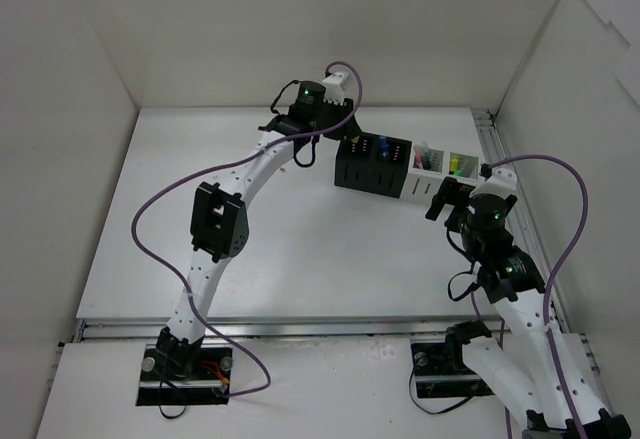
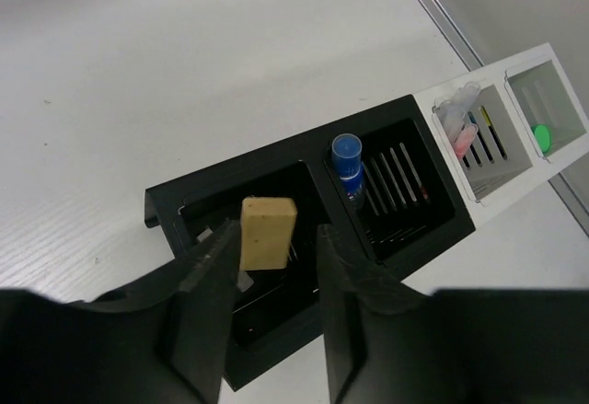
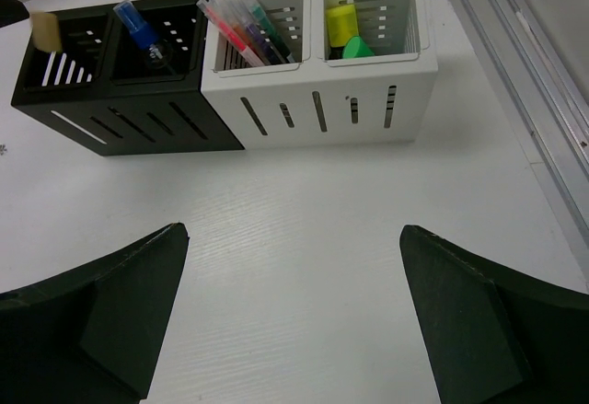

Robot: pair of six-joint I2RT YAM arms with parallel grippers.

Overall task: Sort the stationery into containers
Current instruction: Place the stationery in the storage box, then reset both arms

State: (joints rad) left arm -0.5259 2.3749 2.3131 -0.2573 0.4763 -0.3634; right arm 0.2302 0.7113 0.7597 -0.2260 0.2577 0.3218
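A beige eraser [image 2: 268, 232] hangs over the left compartment of the black container [image 2: 433, 229], touching the left finger of my left gripper [image 2: 276, 249]. A gap shows between the eraser and the right finger, so the jaws stand open. From the right wrist view the same eraser [image 3: 44, 29] sits at that compartment's top edge. A clear blue-capped bottle [image 2: 347, 160] stands in the black box's right compartment. The white container [image 3: 313, 109] holds pens [image 3: 247, 22] and yellow and green highlighters [image 3: 342, 25]. My right gripper [image 3: 293, 238] is wide open over bare table, in front of the boxes.
The boxes [image 1: 372, 164] stand in a row at the table's far right. A metal rail [image 3: 525, 73] runs along the right edge beside the white box. White walls enclose the table on three sides.
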